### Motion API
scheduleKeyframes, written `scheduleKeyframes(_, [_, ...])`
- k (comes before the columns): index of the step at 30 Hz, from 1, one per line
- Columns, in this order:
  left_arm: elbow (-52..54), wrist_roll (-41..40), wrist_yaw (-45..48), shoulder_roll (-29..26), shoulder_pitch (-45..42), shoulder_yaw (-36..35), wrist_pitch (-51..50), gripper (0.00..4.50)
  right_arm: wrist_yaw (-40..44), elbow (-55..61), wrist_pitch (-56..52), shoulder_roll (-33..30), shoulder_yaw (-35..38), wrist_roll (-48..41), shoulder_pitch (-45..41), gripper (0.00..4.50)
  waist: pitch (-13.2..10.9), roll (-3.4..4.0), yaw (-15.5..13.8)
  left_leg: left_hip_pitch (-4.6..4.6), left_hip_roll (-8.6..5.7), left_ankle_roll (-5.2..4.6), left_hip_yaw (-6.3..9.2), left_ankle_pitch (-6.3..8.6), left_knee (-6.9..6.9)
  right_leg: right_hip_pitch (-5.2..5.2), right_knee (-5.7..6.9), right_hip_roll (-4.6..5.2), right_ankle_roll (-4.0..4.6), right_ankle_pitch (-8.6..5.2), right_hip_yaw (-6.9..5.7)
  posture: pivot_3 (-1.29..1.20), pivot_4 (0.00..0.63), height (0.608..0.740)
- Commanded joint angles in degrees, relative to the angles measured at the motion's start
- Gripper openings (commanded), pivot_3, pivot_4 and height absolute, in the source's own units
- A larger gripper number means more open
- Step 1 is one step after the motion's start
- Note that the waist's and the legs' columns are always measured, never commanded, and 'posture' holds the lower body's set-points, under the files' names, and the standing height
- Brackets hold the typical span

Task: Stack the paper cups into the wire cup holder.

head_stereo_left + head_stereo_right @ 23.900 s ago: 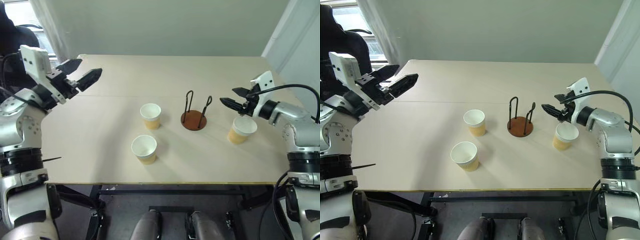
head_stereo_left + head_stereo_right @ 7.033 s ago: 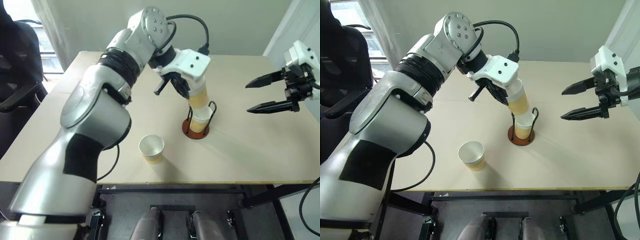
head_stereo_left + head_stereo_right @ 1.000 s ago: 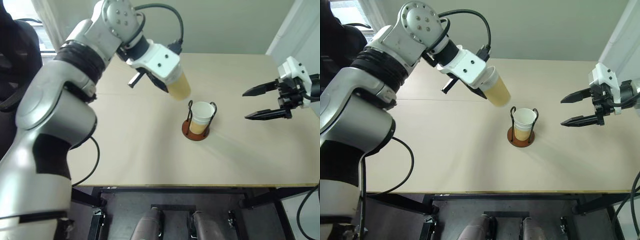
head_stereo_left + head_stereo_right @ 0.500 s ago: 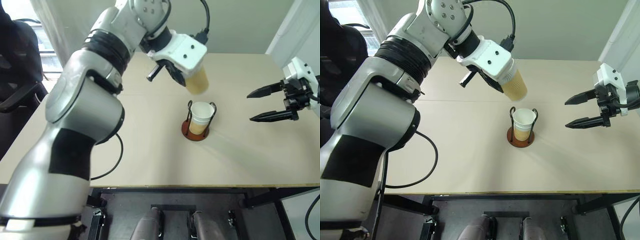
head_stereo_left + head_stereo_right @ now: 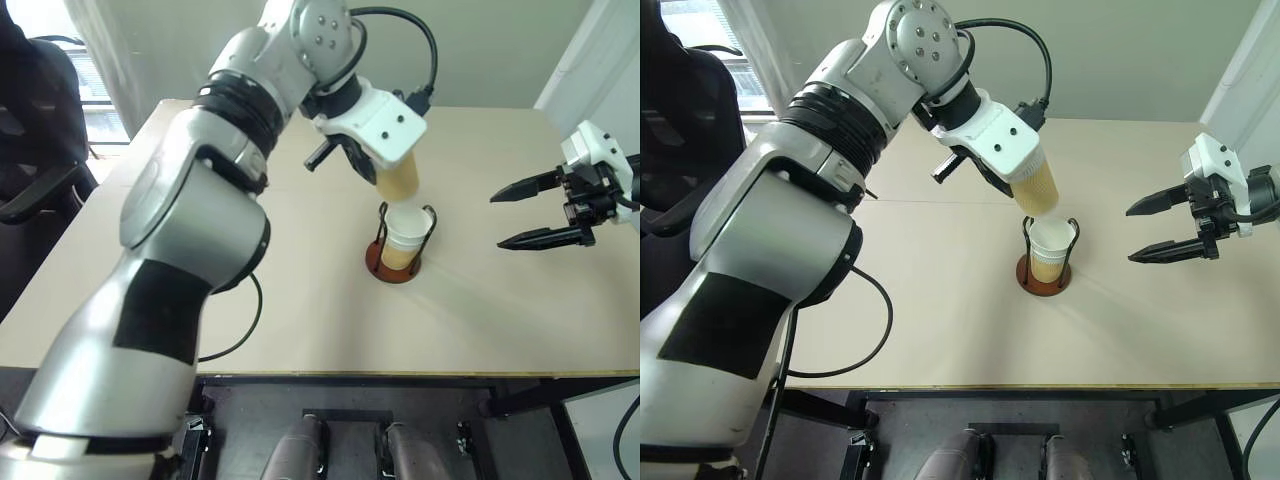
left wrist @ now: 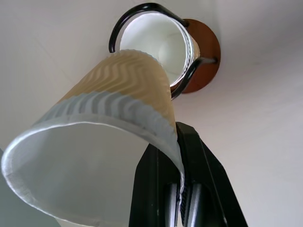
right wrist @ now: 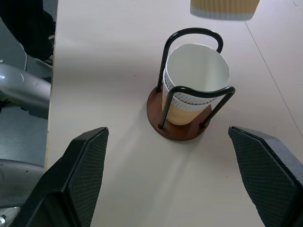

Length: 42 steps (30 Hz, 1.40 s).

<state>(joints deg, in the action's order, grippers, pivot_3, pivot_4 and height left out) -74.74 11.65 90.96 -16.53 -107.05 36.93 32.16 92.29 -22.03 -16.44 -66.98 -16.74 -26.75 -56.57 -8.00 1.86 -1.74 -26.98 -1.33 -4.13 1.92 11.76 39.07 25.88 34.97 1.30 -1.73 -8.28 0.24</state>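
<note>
Tan ribbed paper cup (image 5: 398,176) in clenched left pincer (image 6: 179,189); right pincer (image 5: 522,214) released.

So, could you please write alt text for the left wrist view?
The left gripper, shut on the rim of a tan paper cup, holds it tilted above the wire cup holder, where nested cups already sit on a pale table.

light: bright, even — window at left | shadows: soft on table (image 5: 300,300) | focus: sharp
</note>
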Motion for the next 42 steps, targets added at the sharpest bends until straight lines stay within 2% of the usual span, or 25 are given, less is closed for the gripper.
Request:
scheduleKeyframes(1, [0.01, 1.92, 1.54, 0.41, -0.39, -2.14, 1.02, 0.03, 0.21, 1.67, -0.17, -1.78, 2.99, -1.00, 0.41, 4.13, 0.00, 0.00, 0.01, 0.02, 0.01, 0.01, 0.00, 0.01, -0.01, 0.00, 0.01, 0.00, -0.01, 0.00, 0.00, 0.00, 0.150, 0.740])
scheduleKeyframes(25, [-0.58, 10.72, -4.38, 4.27, 2.18, -5.67, 2.96, 0.03, 0.21, 3.28, -0.50, -1.41, 6.10, 0.36, 2.60, 4.13, 0.00, 0.01, -0.01, 0.06, 0.02, -0.03, -0.08, 0.01, 0.09, -0.02, 0.08, 0.01, -0.24, 0.13, 0.02, 0.00, 0.150, 0.740])
scheduleKeyframes(29, [-0.57, 11.41, -5.40, 4.71, 2.08, -6.30, 3.28, 0.88, 0.21, 3.38, -0.33, -1.45, 6.39, 0.66, 2.85, 4.13, 0.00, 0.01, -0.01, 0.05, 0.01, -0.03, -0.09, 0.00, 0.10, -0.02, 0.07, 0.01, -0.24, 0.14, 0.01, 0.00, 0.150, 0.740])
scheduleKeyframes(39, [-0.75, 12.16, -6.92, 3.85, 1.49, -7.71, 2.93, 4.46, 0.21, 2.64, 0.53, -1.28, 6.45, 2.10, 2.78, 4.13, 0.00, 0.01, -0.01, 0.07, 0.01, -0.04, -0.09, 0.00, 0.11, -0.02, 0.10, 0.01, -0.27, 0.16, 0.02, 0.00, 0.150, 0.740])
scheduleKeyframes(42, [-0.71, 9.57, -8.63, 1.98, 2.05, -11.51, 0.64, 4.48, 0.21, 2.35, 0.80, -0.78, 6.67, 3.15, 2.49, 4.13, 0.01, 0.01, 0.03, 0.07, 0.01, -0.04, -0.10, 0.00, 0.11, -0.02, 0.10, 0.01, -0.28, 0.16, 0.02, 0.00, 0.150, 0.740])
